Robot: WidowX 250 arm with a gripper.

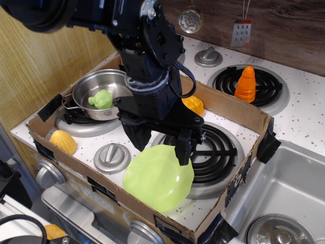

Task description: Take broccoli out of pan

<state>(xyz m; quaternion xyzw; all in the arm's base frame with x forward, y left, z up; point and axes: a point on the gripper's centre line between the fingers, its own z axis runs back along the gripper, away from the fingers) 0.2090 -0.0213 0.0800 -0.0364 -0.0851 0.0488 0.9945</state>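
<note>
The light-green broccoli (101,99) lies inside the shiny steel pan (87,84), which stands on the front left burner. My gripper (160,144) hangs to the right of the pan, above the lime-green plate. Its black fingers (183,150) are spread apart with nothing between them. The arm's black body hides the pan's right rim.
A lime-green plate (158,178) lies at the front, partly on the front right burner (213,152). Yellow corn (63,141) sits front left, an orange-yellow toy (194,105) behind the arm, an orange cone toy (246,84) on the back burner. Cardboard walls (238,109) ring the stove; a sink (284,203) is at right.
</note>
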